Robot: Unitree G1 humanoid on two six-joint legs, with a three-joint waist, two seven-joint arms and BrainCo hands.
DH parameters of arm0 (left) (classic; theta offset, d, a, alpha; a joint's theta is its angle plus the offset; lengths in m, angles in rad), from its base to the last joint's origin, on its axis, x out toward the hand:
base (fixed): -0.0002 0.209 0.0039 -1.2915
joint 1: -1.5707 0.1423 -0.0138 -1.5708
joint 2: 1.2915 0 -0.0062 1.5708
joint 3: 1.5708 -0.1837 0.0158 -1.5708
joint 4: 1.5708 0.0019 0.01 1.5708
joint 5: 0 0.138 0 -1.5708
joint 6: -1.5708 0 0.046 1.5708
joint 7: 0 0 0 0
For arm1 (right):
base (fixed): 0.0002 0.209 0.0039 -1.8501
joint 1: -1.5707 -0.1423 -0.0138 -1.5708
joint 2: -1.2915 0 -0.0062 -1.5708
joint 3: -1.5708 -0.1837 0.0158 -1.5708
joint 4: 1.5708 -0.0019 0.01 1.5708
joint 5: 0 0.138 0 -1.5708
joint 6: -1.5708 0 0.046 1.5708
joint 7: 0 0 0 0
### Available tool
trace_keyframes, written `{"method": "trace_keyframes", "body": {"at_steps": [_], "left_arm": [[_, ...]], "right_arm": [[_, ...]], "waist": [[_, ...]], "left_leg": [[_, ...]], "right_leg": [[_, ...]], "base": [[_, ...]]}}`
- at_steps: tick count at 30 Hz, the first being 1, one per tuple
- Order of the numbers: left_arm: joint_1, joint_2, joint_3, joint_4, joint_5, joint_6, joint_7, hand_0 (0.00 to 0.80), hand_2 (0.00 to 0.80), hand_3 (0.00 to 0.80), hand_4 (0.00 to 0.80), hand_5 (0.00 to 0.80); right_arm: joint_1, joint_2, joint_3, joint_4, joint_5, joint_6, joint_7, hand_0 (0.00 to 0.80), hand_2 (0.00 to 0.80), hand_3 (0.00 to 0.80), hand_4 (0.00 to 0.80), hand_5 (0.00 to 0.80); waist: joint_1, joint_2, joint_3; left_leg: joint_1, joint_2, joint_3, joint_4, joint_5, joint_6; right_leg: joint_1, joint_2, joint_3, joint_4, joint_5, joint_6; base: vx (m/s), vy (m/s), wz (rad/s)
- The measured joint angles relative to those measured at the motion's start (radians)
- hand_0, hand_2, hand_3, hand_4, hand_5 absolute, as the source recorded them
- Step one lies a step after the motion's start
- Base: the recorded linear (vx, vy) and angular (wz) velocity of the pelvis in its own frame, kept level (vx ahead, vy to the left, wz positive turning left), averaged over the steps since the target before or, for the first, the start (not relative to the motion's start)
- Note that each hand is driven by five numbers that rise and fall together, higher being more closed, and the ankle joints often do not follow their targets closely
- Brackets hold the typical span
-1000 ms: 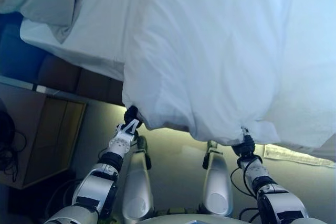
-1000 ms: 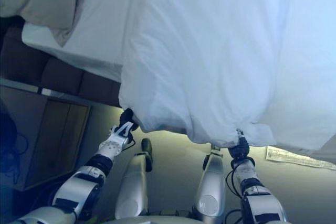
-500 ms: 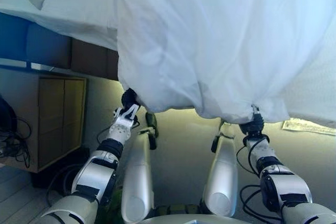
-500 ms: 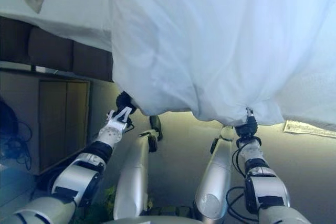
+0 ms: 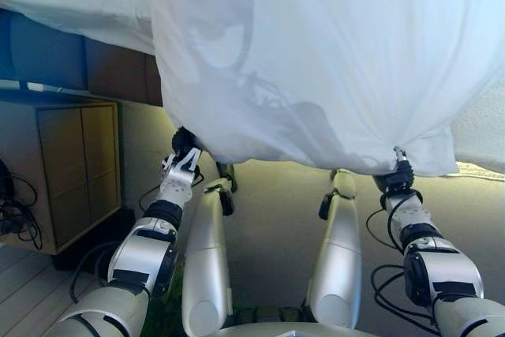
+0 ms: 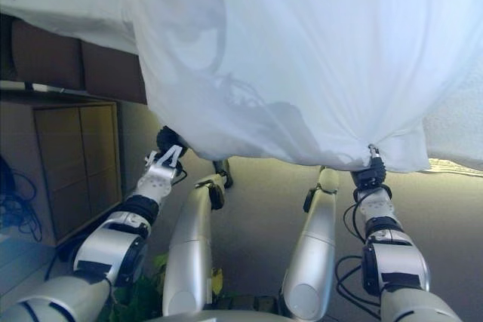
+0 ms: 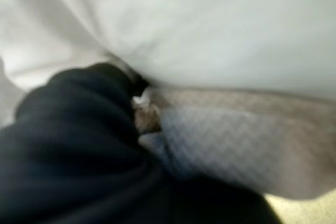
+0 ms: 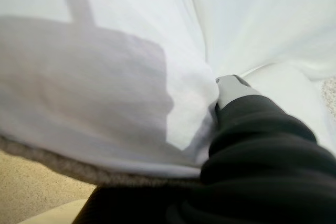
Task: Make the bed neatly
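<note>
Duvet point(image 5: 316, 61), white and with the robot's shadow cast on it, lies over the bed in front of the robot, stretched between both hands. Its lower edge sags between them above the beige floor point(image 5: 272, 219). The left hand point(image 5: 180, 162) pinches the edge near the duvet's left corner, fingers closed on the cloth. The right hand point(image 5: 397, 177) clamps the edge further right, fabric bunched at its dark cover. Beneath lies the white-sheeted bed point(image 5: 79, 5), with a wooden cabinet point(image 5: 75, 163) beside it.
</note>
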Motion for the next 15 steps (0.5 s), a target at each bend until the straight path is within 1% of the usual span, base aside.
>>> {"method": "trace_keyframes", "body": {"at_steps": [4, 5, 6, 10, 12, 15], "left_arm": [[0.0, -0.001, 0.0, 0.0, 0.001, -0.017, 0.0, 0.8, 0.8, 0.8, 0.8, 0.8], [0.0, -0.001, 0.001, 0.0, 0.001, -0.019, 0.001, 0.8, 0.8, 0.8, 0.8, 0.8], [-0.004, -0.002, 0.0, 0.0, 0.001, -0.019, 0.002, 0.8, 0.8, 0.8, 0.8, 0.8], [-0.008, 0.0, 0.002, 0.0, 0.002, -0.021, 0.002, 0.8, 0.8, 0.8, 0.8, 0.8], [-0.011, 0.0, 0.003, -0.002, 0.005, -0.021, 0.002, 0.8, 0.8, 0.8, 0.8, 0.8], [-0.011, -0.003, 0.003, -0.002, 0.023, -0.02, 0.006, 0.8, 0.8, 0.8, 0.8, 0.8]], "right_arm": [[-0.001, 0.0, 0.001, 0.0, 0.0, 0.002, 0.0, 0.8, 0.8, 0.8, 0.8, 0.8], [-0.005, 0.002, 0.001, 0.002, 0.001, 0.002, 0.001, 0.8, 0.8, 0.8, 0.8, 0.8], [-0.006, 0.001, 0.002, 0.002, 0.0, 0.002, 0.002, 0.8, 0.8, 0.8, 0.8, 0.8], [-0.014, 0.009, 0.023, 0.002, -0.017, -0.004, 0.01, 0.8, 0.8, 0.8, 0.8, 0.8], [-0.021, 0.011, 0.024, -0.004, -0.044, -0.005, -0.006, 0.8, 0.8, 0.8, 0.8, 0.8], [-0.025, 0.004, 0.023, -0.003, -0.044, -0.005, -0.05, 0.8, 0.8, 0.8, 0.8, 0.8]], "waist": [[0.0, -0.001, 0.0], [0.006, -0.001, 0.0], [0.001, -0.001, -0.001], [0.006, -0.001, -0.001], [0.01, -0.002, -0.001], [0.023, -0.002, -0.001]], "left_leg": [[0.0, 0.0, -0.003, -0.006, 0.001, -0.001], [-0.001, 0.0, -0.004, -0.01, 0.001, -0.001], [-0.003, -0.001, -0.005, -0.014, 0.002, -0.003], [-0.018, -0.003, -0.014, -0.031, 0.01, -0.007], [-0.024, -0.004, -0.016, -0.045, 0.017, -0.008], [-0.023, -0.004, -0.016, -0.061, 0.019, -0.011]], "right_leg": [[0.0, 0.001, -0.004, -0.001, -0.001, -0.003], [0.001, 0.0, -0.005, -0.004, -0.001, -0.003], [0.002, -0.001, -0.006, -0.011, -0.001, -0.003], [0.003, -0.002, -0.023, -0.043, 0.012, -0.007], [0.002, -0.002, -0.032, -0.067, 0.025, 0.0], [0.008, -0.003, -0.043, -0.09, 0.03, 0.001]], "base": [[-0.004, 0.01, 0.0], [-0.02, 0.056, 0.02], [-0.019, 0.062, 0.02], [-0.011, 0.049, 0.05], [-0.02, 0.051, 0.05], [-0.013, 0.045, 0.02]]}}
